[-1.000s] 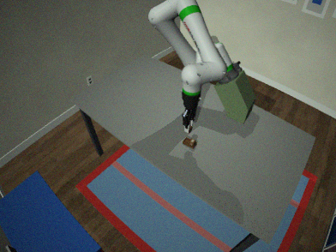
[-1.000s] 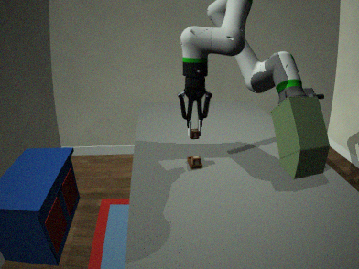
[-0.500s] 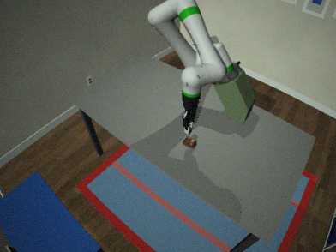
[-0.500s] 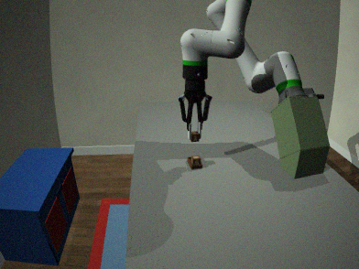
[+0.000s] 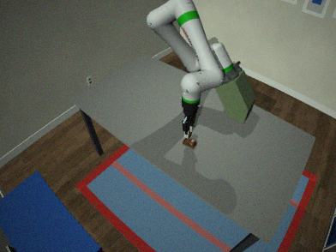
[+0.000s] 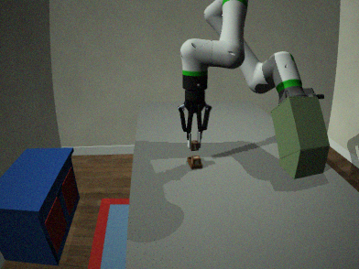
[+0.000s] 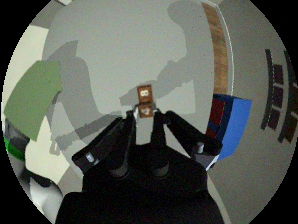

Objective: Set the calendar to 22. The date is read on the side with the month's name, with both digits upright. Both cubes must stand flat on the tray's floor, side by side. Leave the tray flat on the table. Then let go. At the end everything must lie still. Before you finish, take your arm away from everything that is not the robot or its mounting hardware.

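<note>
White six-joint arm (image 6: 229, 43) with green bands bent over from the bench's right side, wrist vertical, black two-finger gripper (image 6: 195, 145) pointing down mid-bench, fingers clamped on a small brown cube (image 6: 195, 145).

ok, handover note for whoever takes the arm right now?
Gripper: shut on a calendar cube, held in the air just above the tray.
Tray: flat on the grey table, in front of the green pedestal. The other cube is in it.
Done: one cube picked up and carried over the tray.
Left: seat it flat beside the other, confirm 22 reads upright on the month side, release, let everything settle.
</note>
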